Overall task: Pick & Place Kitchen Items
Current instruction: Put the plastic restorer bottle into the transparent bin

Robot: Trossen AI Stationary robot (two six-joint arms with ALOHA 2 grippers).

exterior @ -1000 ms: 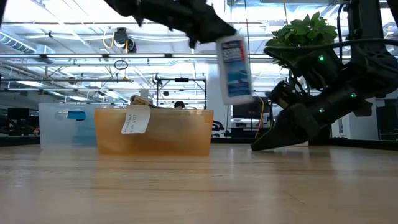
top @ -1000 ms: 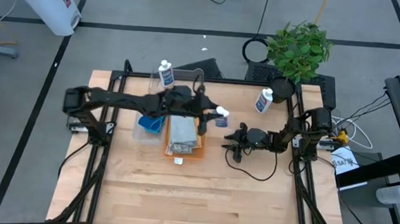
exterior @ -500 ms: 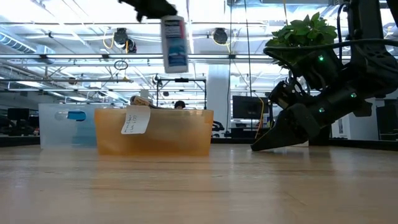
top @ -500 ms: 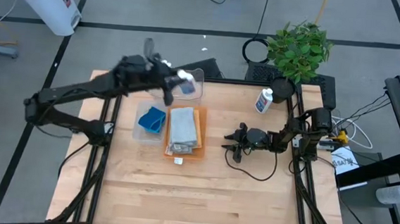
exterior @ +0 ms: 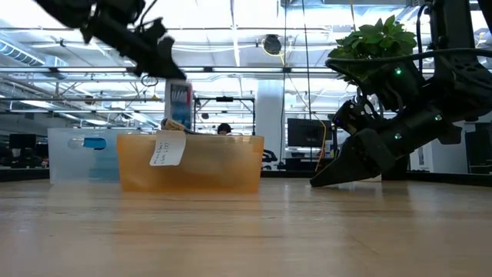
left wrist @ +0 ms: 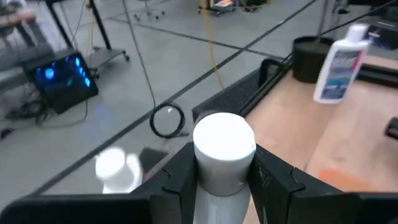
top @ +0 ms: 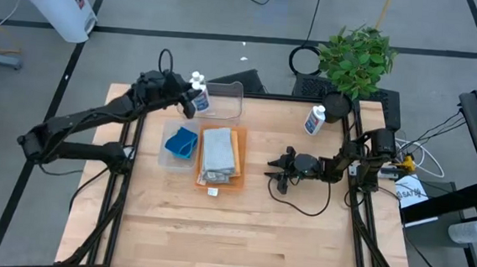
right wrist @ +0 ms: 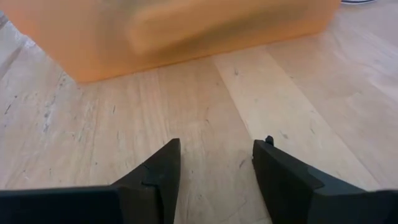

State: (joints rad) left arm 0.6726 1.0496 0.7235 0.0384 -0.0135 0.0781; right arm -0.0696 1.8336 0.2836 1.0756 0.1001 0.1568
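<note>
Carrying a white bottle (top: 199,97) clamped in my left jaws (left wrist: 224,180) above the clear tub (top: 228,95) at the tabletop's (top: 240,226) far edge, I should keep it upright and lower gently. My right jaws (right wrist: 214,168) wait open, low near the orange tray (right wrist: 186,31).

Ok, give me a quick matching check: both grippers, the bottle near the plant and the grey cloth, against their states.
1 left gripper
2 right gripper
3 bottle near the plant
4 grey cloth

A lying on the orange tray
B open, empty, low over the table
C standing upright, untouched
D shut on a white bottle

Pairs: 1-D, 2-B, 3-C, 4-A
</note>
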